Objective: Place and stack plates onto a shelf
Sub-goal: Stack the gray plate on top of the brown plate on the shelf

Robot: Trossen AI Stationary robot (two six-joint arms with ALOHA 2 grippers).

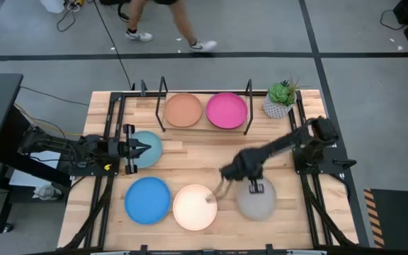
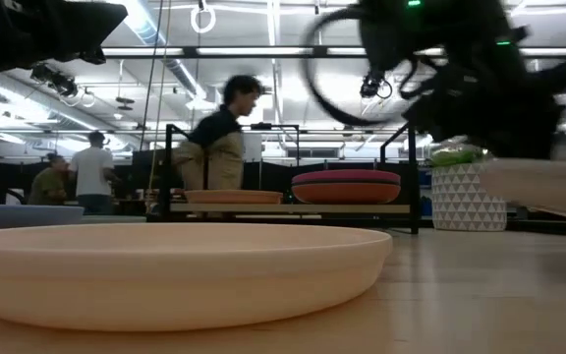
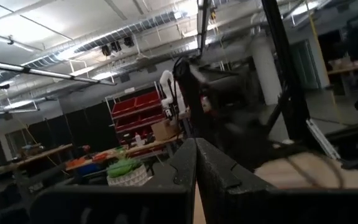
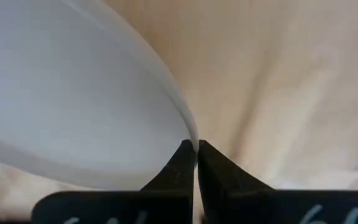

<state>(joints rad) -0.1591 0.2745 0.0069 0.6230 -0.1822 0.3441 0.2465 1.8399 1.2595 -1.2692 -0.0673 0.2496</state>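
Observation:
My right gripper (image 1: 252, 187) reaches from the right side to the near middle and is shut on the grey plate (image 1: 257, 202), seen pale in the right wrist view (image 4: 73, 93). The cream plate (image 1: 193, 207) and the bright blue plate (image 1: 147, 200) lie flat on the table beside it. On the shelf (image 1: 205, 128) rest an orange plate (image 1: 183, 110) and a magenta plate (image 1: 227, 110). My left gripper (image 1: 142, 149) is shut and hovers above the light blue plate (image 1: 151, 150), touching nothing. My right gripper pinches the grey plate's rim (image 4: 190, 134) between its two fingers, one on the inner face and one on the outer side. The fingers come from above, slanting down. In the low view the plate (image 2: 543, 187) hangs lifted off the table, slightly tilted.
A potted green plant (image 1: 280, 99) stands at the shelf's right end. The shelf's black wire uprights (image 1: 163, 103) rise beside the plates. A person (image 1: 161, 21) walks past beyond the table's far edge, and others stand in the room (image 2: 91, 167).

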